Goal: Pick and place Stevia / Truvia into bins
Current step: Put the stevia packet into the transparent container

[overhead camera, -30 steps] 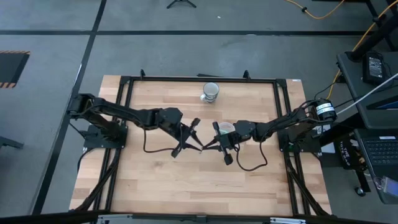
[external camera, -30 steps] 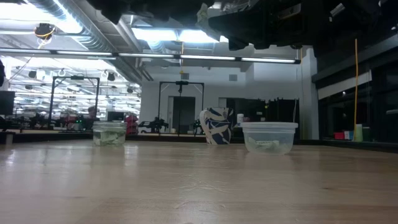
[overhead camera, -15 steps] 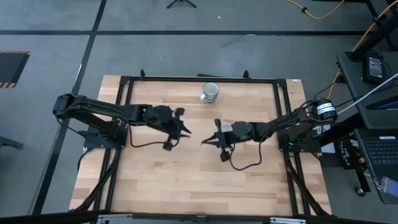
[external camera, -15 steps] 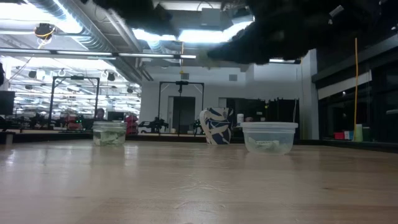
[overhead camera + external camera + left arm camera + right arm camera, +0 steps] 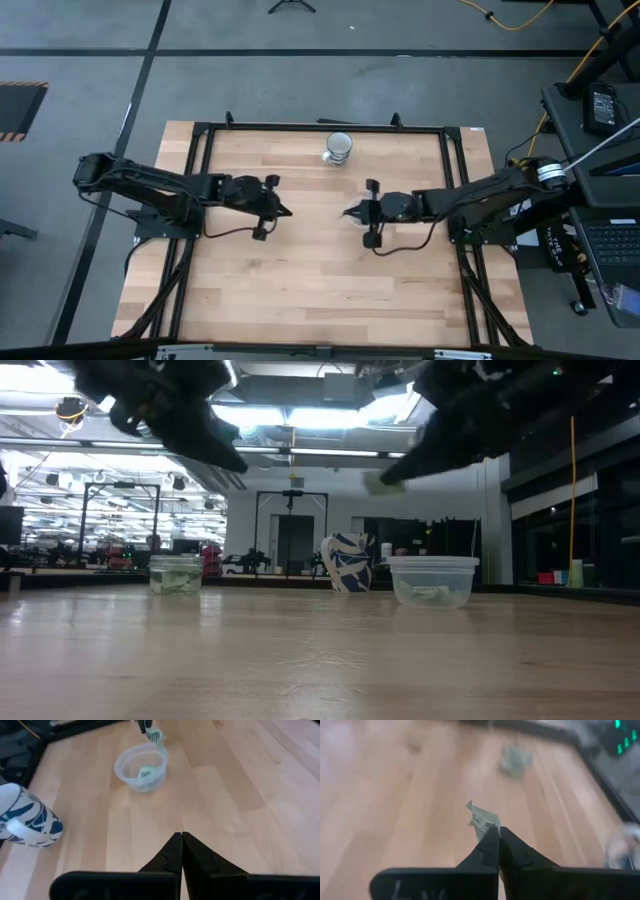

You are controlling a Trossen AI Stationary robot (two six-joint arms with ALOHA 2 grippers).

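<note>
My right gripper [image 5: 348, 212] is shut on a light green and white Stevia packet [image 5: 481, 820], held high over the table near the left rim of the wider clear bin [image 5: 433, 581]. That bin [image 5: 141, 767] has a packet lying in it. The smaller clear bin [image 5: 176, 574] stands at the left with green packets inside. My left gripper [image 5: 181, 837] is shut on nothing, raised over the bare wood left of centre [image 5: 288, 211], its tip pointing toward the wider bin. My right gripper pinches one end of the packet [image 5: 488, 828] between its two fingertips. The fingers slant down from the table's right. The rest of the crumpled packet [image 5: 378, 484] sticks out past the fingertips, lifted well clear of the table and of the bin.
A white cup with a blue pattern [image 5: 338, 147] stands at the table's far edge, between the two bins in the low view [image 5: 347, 562]. A black frame [image 5: 320, 126] runs round the table. Bare wood lies toward the near edge.
The two grippers met high over the table's middle a second ago. My left gripper has drawn back toward the left edge and shut its fingers. My right gripper has drawn back toward the right, tipped down, and carried the packet down.
</note>
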